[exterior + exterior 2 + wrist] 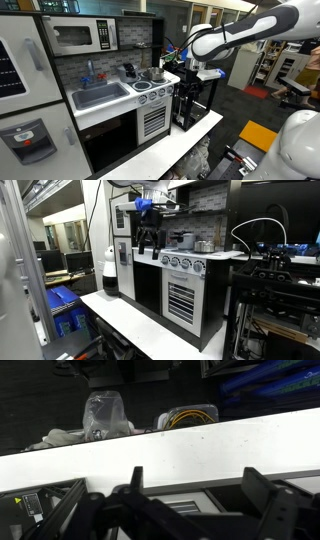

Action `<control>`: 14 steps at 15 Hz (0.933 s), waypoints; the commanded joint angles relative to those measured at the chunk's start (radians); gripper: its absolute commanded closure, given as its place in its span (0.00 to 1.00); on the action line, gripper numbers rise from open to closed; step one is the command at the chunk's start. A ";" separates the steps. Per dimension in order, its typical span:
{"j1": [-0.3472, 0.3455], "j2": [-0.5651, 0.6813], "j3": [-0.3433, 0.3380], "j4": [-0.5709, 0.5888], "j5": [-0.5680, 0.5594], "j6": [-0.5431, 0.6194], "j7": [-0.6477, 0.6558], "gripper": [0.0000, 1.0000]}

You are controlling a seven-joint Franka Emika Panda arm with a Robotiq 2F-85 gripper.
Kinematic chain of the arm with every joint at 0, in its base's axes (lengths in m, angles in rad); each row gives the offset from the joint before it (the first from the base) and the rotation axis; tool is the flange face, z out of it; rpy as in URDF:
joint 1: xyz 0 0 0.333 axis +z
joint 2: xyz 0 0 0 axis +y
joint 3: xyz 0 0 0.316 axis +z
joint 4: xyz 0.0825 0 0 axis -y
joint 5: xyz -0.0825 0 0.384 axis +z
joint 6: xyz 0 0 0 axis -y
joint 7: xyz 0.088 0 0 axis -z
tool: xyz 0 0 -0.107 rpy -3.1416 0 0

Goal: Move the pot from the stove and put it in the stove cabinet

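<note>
Hovering with the gripper [148, 248] in the upper middle of an exterior view, just right of the toy kitchen and about level with its cooktop, touching nothing there; holding both dark fingers [135, 488] wide apart along the bottom edge of the wrist view, released and grasping nothing, with a white tabletop [150, 455] crossing the frame above them. Showing the pot [157, 74] sitting on the stove [147, 92], on a back burner just right of centre in an exterior view, with the grey sink [100, 96] to its left. Showing the stove cabinet [153, 122] directly beneath the stove, its white slatted door looking closed
</note>
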 commanded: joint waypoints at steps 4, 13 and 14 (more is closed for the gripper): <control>-0.005 0.000 0.005 0.001 0.002 -0.002 -0.002 0.00; 0.026 0.039 -0.040 0.080 0.034 0.000 -0.289 0.00; 0.031 0.042 -0.041 0.083 0.036 -0.004 -0.326 0.00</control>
